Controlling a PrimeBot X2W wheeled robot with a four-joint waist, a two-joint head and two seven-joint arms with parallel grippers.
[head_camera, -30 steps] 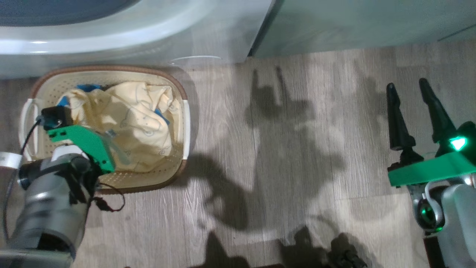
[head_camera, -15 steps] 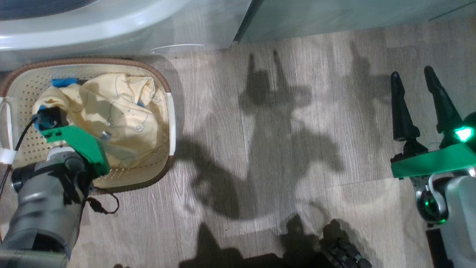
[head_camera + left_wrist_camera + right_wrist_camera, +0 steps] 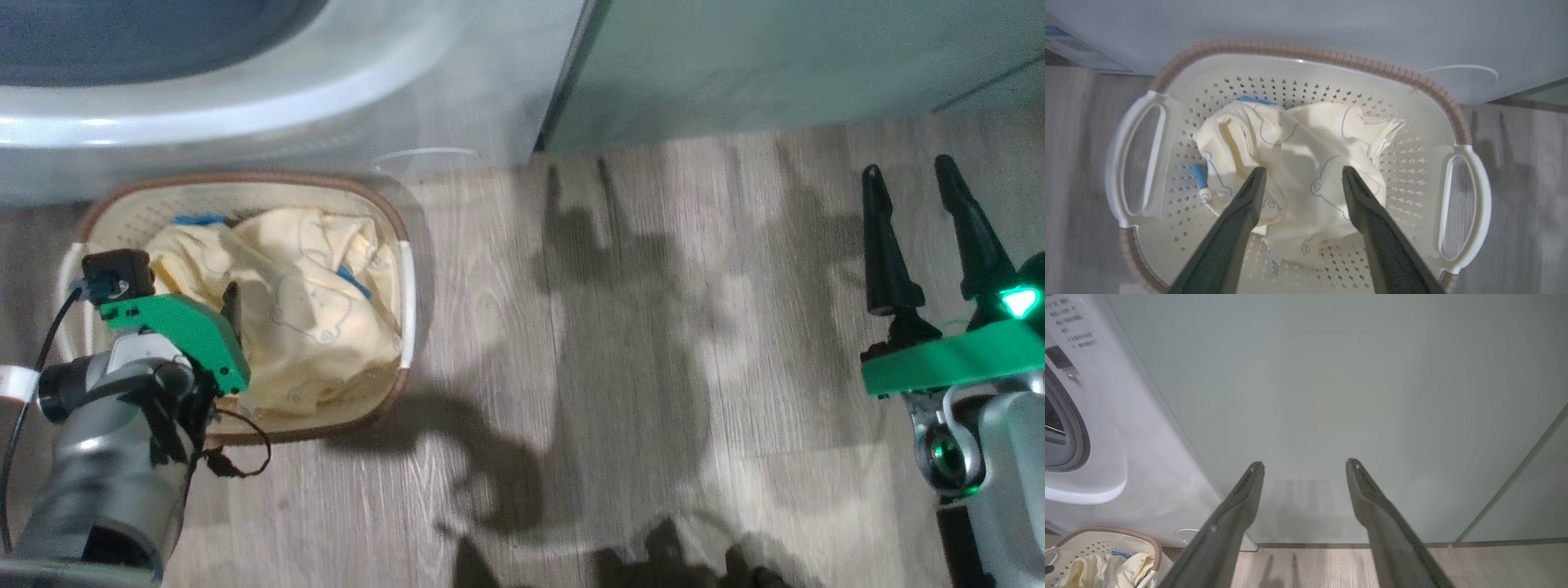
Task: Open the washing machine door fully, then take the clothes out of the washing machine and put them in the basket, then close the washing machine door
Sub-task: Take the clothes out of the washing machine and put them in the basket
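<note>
Head view: basket (image 3: 245,176) on floor (image 3: 653,327) at 9 o'clock, just in front of washer (image 3: 286,114). Inside it, clothes (image 3: 318,327) in a heap below the rim. At 3 o'clock right gripper (image 3: 909,167), fingers spread, empty, well apart from basket. Dark curve at 11 o'clock probably the drum opening; too blurred to be sure.

Left wrist view: left gripper (image 3: 1302,169) over the heap, fingers apart, nothing pinched, tips either side of a bear drawing (image 3: 1323,185). Extra here, hidden from the head: blue bit (image 3: 1199,175) at 9 o'clock, small tag (image 3: 1274,261) at 6 o'clock, bare perforated bottom all round.

Right wrist view: cabinet (image 3: 1331,396) dead ahead. Grey ring (image 3: 1073,433) of washer at 9 o'clock, basket corner at 7 o'clock.

Handling, judged: clothes light, limp, not slippery, not fragile. Best pinched at a raised fold near the top; no special spot needed.
</note>
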